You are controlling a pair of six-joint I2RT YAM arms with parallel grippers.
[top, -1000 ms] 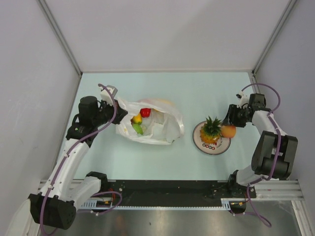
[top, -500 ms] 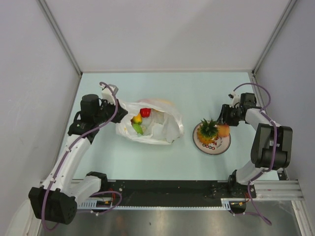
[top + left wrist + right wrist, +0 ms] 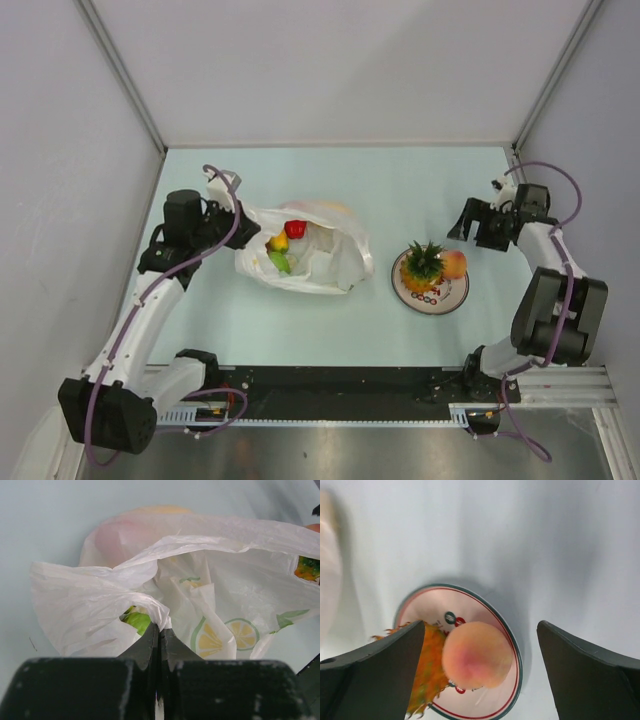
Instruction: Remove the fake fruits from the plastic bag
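The pale green table (image 3: 400,190) fills the middle of the overhead view. On it, left of centre, the plastic bag (image 3: 330,262) lies crumpled with its mouth open towards the left. The left gripper (image 3: 238,222) sits at the bag's left edge, and the left wrist view shows its jaws closed tight on a fold of the bag's rim (image 3: 159,630), with the film (image 3: 240,580) bunched above them. The right gripper (image 3: 466,222) hangs in the right part of the frame, just above and to the right of the plate (image 3: 448,303). Its jaws are spread wide with nothing between them (image 3: 481,627). The plate lies right of centre, well apart from the bag. On it the pineapple (image 3: 425,268) stands on the left and the peach (image 3: 455,263) rests just beside it on the right. Inside the bag's mouth lie the red bell pepper, the lemon (image 3: 279,242) and the green fruit (image 3: 280,262), close together.
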